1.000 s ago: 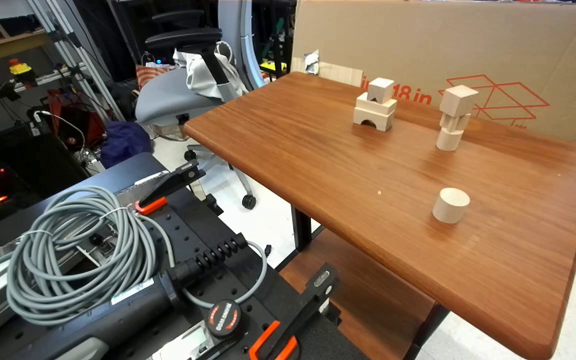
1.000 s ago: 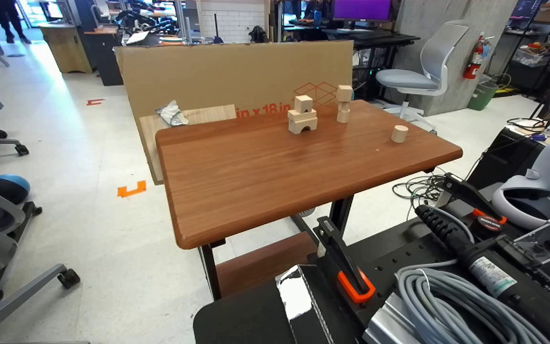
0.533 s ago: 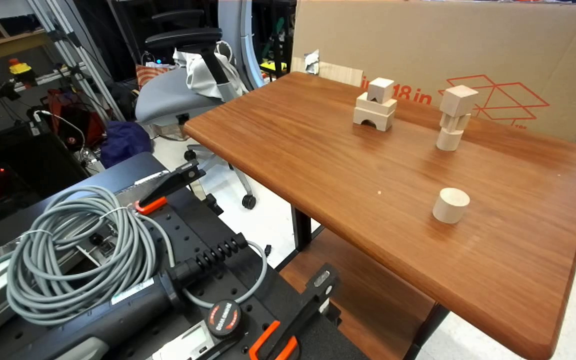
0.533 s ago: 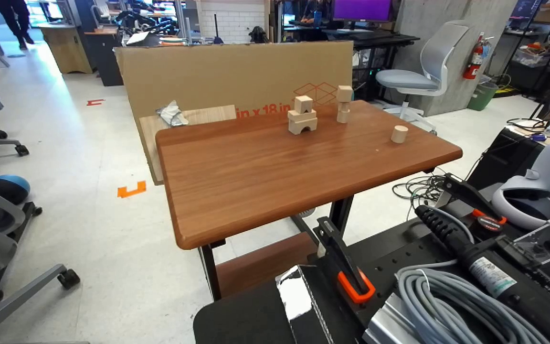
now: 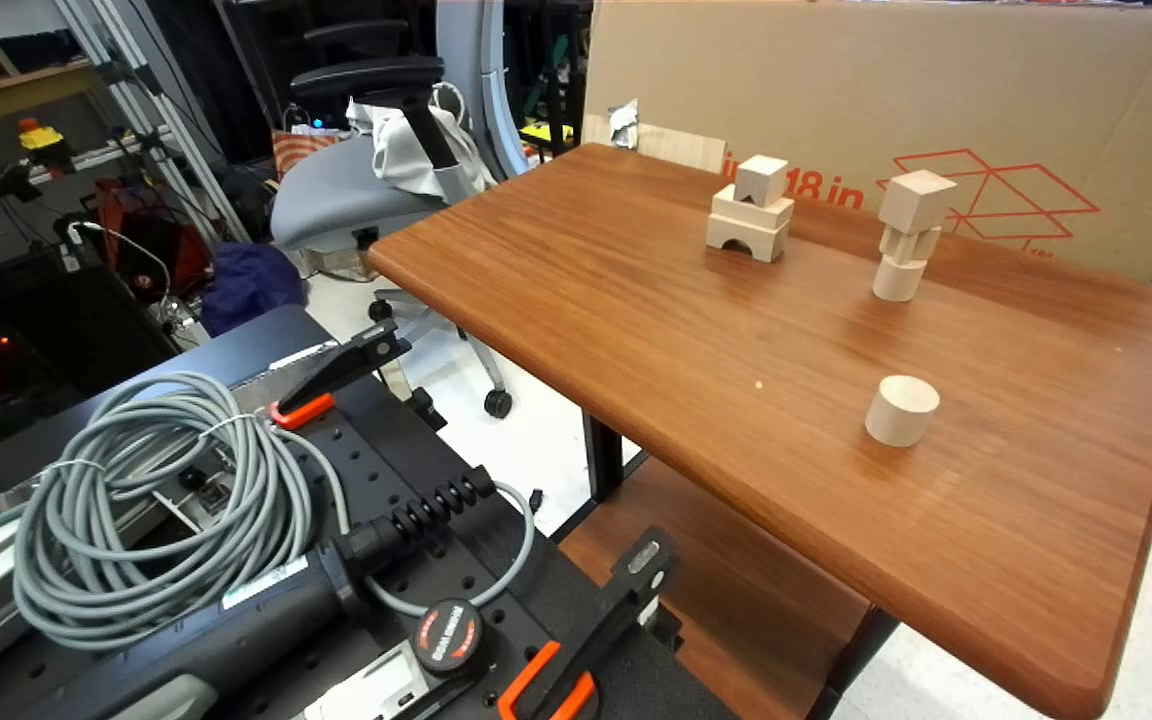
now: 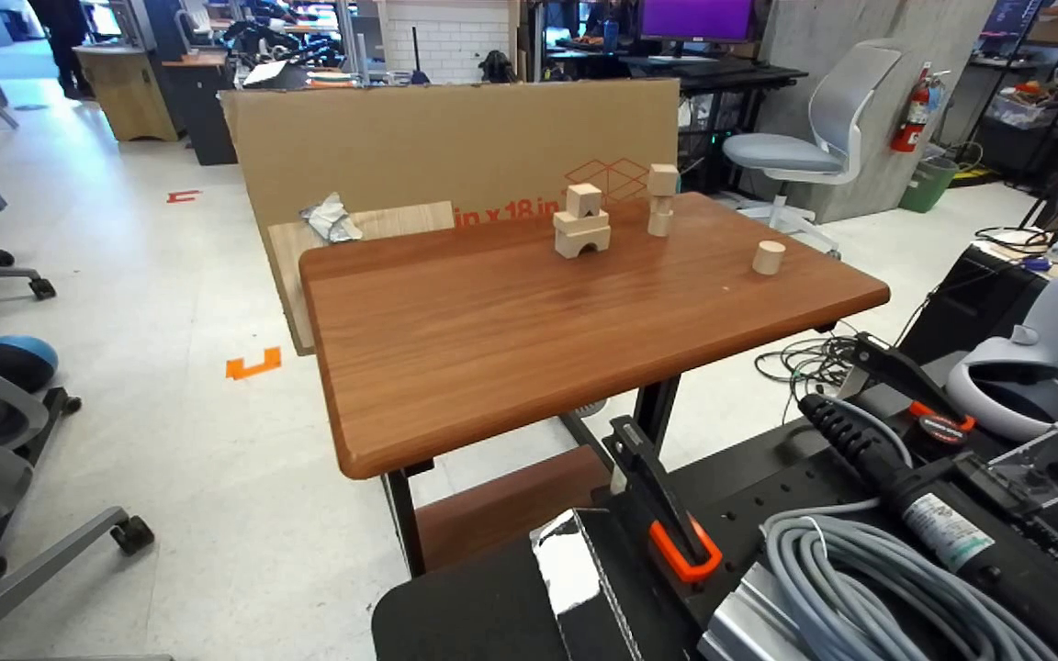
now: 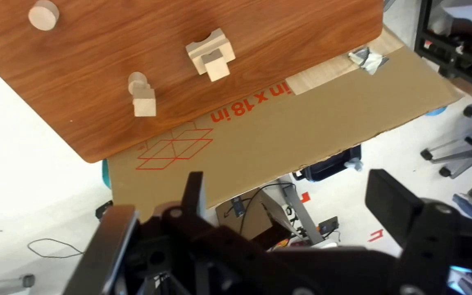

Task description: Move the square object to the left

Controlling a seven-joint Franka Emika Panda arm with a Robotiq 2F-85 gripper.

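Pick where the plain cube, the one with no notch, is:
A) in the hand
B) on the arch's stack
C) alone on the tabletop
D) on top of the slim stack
D: both exterior views show the cube topping the slim stack, apart from the arch and what sits on it; the hand is open and holds nothing.

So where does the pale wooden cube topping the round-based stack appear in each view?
In an exterior view: pale wooden cube, upper right.
In an exterior view: cube, upper half, right of centre.
Wrist view: cube, upper half, left of centre.
Shared landmark: brown cardboard sheet with red print.
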